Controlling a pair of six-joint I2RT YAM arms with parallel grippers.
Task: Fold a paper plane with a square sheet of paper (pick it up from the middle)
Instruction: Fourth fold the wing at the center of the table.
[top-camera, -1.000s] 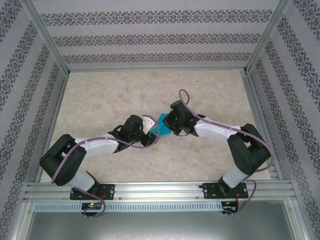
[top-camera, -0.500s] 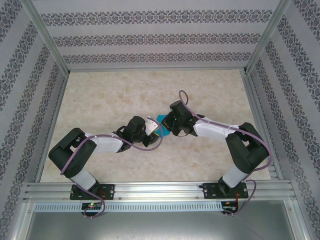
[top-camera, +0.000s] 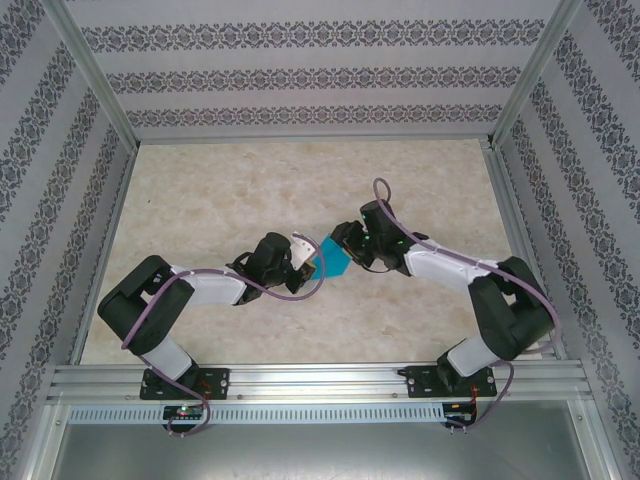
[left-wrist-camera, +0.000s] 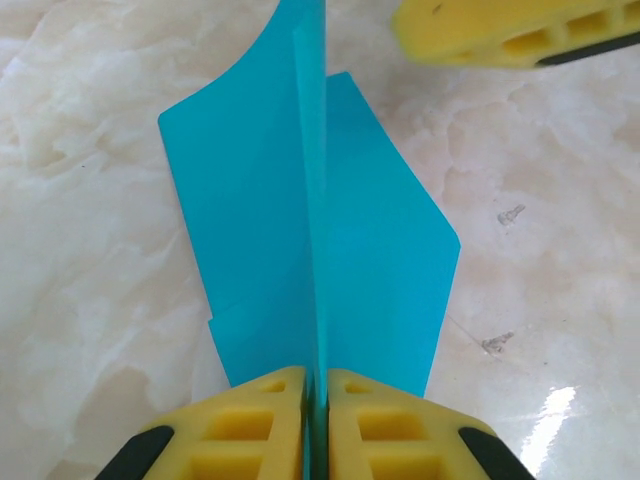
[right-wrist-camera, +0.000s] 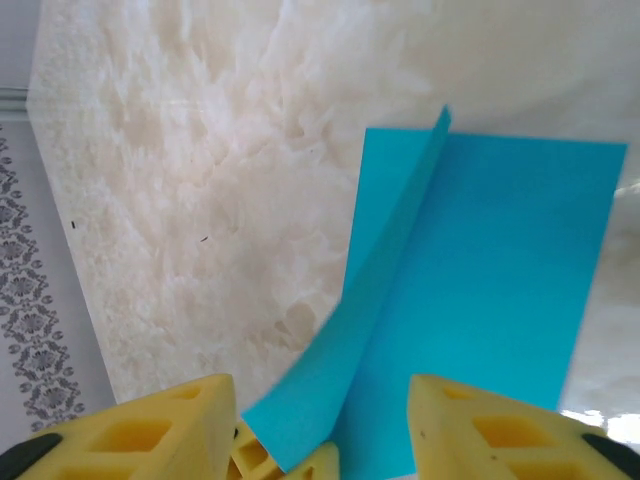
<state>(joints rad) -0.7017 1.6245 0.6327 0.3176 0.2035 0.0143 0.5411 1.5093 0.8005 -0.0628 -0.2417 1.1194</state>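
1. Beige marble-patterned tabletop (top-camera: 220, 190): we list it beneath everything.
2. Black-and-white left arm (top-camera: 200, 290) and right arm (top-camera: 450, 270): we record both reaching from the near edge towards the centre.
3. Right gripper (right-wrist-camera: 320, 392): yellow foam pads stand apart, with the paper's lifted flap between them.
4. Left gripper (left-wrist-camera: 317, 385): yellow pads pressed together, clamped on the paper's raised centre crease.
5. Folded cyan-blue sheet of paper (top-camera: 333, 257): we find it at the table's centre, between the two grippers, its sides spreading left and right from the crease.

Thin cyan-blue paper sheet (left-wrist-camera: 380, 270) looks smooth, faintly satin; the marble-look tabletop (left-wrist-camera: 90, 200) is glossy; yellow pads (left-wrist-camera: 250, 425) seem matt foam.
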